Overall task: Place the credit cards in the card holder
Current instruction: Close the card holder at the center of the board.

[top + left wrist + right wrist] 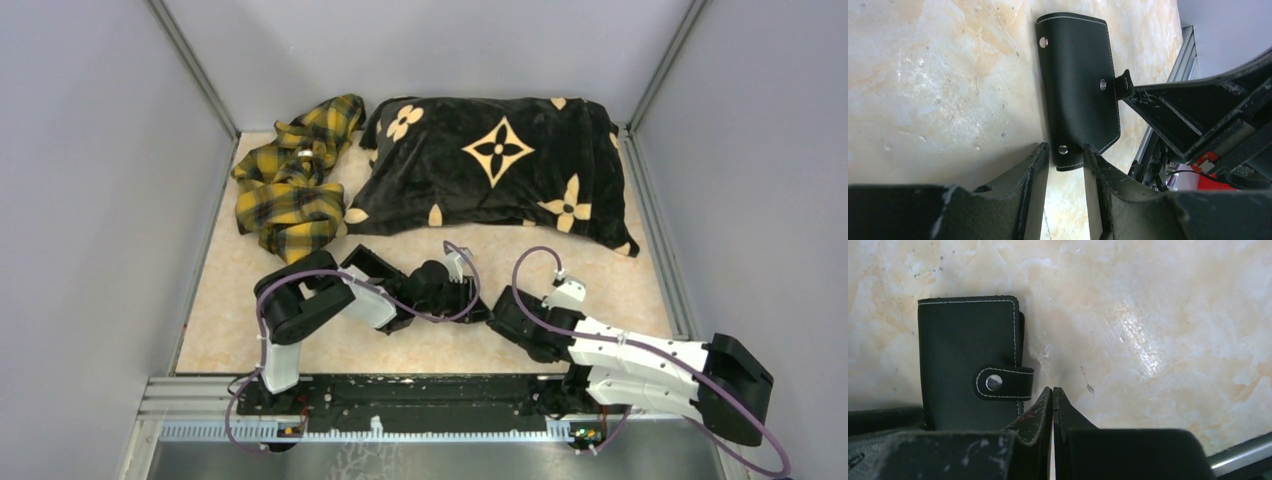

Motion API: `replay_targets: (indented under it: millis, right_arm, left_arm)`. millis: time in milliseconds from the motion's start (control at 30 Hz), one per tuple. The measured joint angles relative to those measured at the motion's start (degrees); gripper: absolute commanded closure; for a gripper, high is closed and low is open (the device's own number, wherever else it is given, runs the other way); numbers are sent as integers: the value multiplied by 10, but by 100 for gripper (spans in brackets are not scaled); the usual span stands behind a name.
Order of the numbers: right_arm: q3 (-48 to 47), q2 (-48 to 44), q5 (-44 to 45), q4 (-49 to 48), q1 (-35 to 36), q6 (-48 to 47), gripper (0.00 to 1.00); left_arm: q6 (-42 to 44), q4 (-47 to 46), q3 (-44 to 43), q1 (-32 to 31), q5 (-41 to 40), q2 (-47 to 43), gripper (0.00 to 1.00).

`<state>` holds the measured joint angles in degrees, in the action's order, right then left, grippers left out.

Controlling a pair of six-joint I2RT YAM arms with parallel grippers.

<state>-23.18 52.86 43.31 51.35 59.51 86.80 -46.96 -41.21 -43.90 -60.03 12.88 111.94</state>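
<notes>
- Where the two arms meet near the front of the table [1158, 315], you find the card holder [1078, 85]. It is a black stitched case, folded shut and lying flat on the marbled top.
- Its strap [1003, 382] wraps over one long edge and is fastened by a snap [993, 382]. Two more of these show along the opposite edge in the left wrist view.
- Your left gripper [1065, 150] stands with its jaws partly apart, astride the near end of the card holder. One finger lies along the edge and the other overlaps a corner. You cannot tell whether they press the case.
- Your right gripper [1052, 394] has its jaws fully together with nothing between them. Its tips sit just beside the end of the strap.
- In the top view, the right gripper covers part of the card holder.
- Farther back, well apart from it, a black pillow [490, 165] with tan flower shapes lies against the rear wall. A crumpled yellow plaid cloth [295, 180] lies to its left.
</notes>
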Motion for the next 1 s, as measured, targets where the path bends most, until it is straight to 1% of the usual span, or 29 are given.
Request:
replay_targets:
  millis: [233,333,700,1000]
  right_arm:
    - [19,1,-23,-94,-61,-72,100]
    - [19,6,-30,-126,-70,-100,100]
    - [16,67,-42,-233,-100,-203,100]
    - [4,106,-70,-308,-129,-286,100]
  left_arm:
    - [-7,-19,17,0,2,-4,59]
    - [-12,-29,24,0,2,-4,59]
    - [-28,-66,65,-1,5,-16,60]
    - [-47,-92,96,-4,7,-26,60]
